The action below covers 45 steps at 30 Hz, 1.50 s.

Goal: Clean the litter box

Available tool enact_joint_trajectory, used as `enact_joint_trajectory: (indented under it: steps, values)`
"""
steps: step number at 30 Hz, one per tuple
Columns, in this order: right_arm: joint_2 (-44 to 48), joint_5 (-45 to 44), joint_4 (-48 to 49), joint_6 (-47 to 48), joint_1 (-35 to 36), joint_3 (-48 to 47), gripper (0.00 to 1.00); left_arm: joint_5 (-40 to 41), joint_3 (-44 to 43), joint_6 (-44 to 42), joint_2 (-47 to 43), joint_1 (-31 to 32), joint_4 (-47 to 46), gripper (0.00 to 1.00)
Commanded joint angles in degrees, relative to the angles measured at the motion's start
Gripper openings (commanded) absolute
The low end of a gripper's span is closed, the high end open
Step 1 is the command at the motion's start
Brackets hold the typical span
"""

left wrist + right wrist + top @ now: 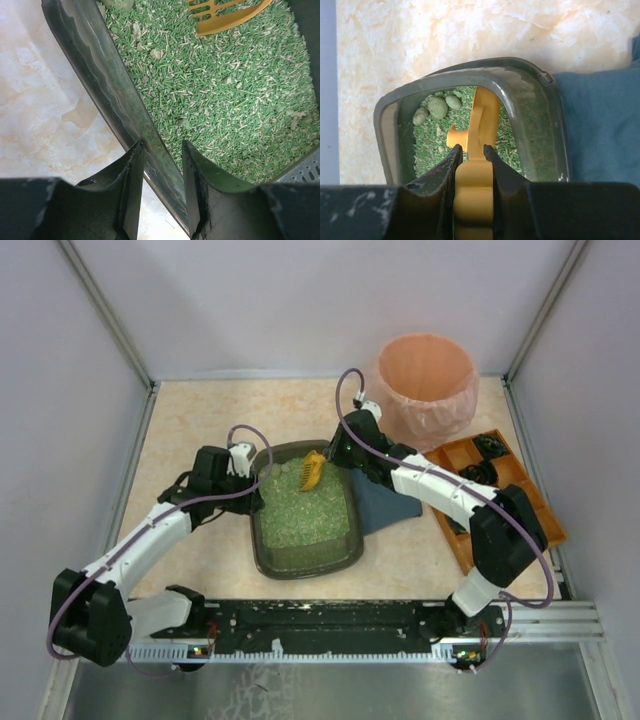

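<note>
- Right fingers (470,150) are clamped tight on the handle of the yellow scoop (485,107), whose slotted head reaches out ahead of their tips, over the green litter
- Left fingers (162,150) straddle the near left rim of the litter box (305,567), one finger outside over the table (50,100) and one inside over the litter; the gap is narrow, but I can't tell whether they're actually pinching the wall
- So the litter box sits right between the two sets of fingers, its left rim running through the left pair and its far end under the right pair
- Progress, as I read it: early going. Pale clumps (437,106) lie in the far corner, ahead of the right fingers and a bit to their left, so they're not lifted out yet
- I can't make out anything riding on the scoop
- The round pink-lined bin (428,380) stands well beyond the right fingers; whether anything has gone into it I can't tell
- What's left, by my guess: scoop those clumps, carry them to the bin, tip them in
- Blue cloth (600,125) lies just to the right of the right fingers, against the box; the orange tray (455,455) sits further right
- Writing? No brand, label or lettering I can read in any view
</note>
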State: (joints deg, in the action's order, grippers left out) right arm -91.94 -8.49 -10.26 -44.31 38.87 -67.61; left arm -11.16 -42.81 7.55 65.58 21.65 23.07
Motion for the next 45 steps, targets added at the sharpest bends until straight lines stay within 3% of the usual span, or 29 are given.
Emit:
enact_joint_trajectory:
  steps: [1,18,24,33,45]
  values:
    - [-2.25,3.65,5.45,-0.79,-0.22,-1.16,0.0,-0.81,-0.99,-0.86,1.52,0.95,0.23,0.4]
    - [-12.32,25.81,20.53,-1.13,-1.03,3.21,0.0,0.59,-1.92,-1.29,5.06,2.77,1.61,0.32]
    - [-14.05,30.01,25.45,-3.16,0.3,5.98,0.0,0.71,-2.09,-1.28,5.43,2.88,1.85,0.31]
    - [-5.57,25.19,26.77,-5.77,0.34,13.72,0.0,1.31,-2.25,-1.22,4.98,3.03,2.15,0.31]
    - [4.95,21.92,28.2,-8.74,0.29,21.33,0.0,4.23,-1.87,-0.62,0.6,3.12,1.99,0.42]
